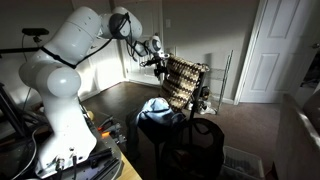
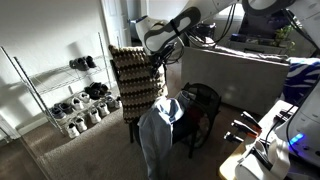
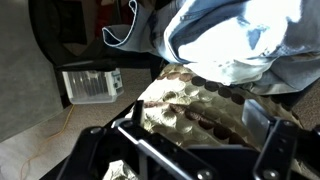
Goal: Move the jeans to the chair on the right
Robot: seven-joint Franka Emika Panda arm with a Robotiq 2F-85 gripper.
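The jeans (image 1: 157, 108), a light, faded blue, lie heaped over a black chair (image 1: 205, 140). They also show in the other exterior view (image 2: 162, 120) and at the top of the wrist view (image 3: 232, 38). A second chair with a patterned woven back (image 1: 186, 82) (image 2: 134, 80) stands just beyond them. My gripper (image 1: 155, 57) (image 2: 153, 43) hovers beside the patterned chair back, off to one side of the jeans. In the wrist view the gripper (image 3: 200, 140) has its fingers spread wide beside the patterned back (image 3: 185, 100), with nothing held.
A wire shoe rack (image 2: 82, 98) stands by the wall. A white door (image 1: 272, 50) is at the back. A sofa (image 2: 240, 68) is behind the black chair. A white slatted box (image 3: 90, 83) sits on the carpet. Cables and gear lie near my base (image 1: 95, 135).
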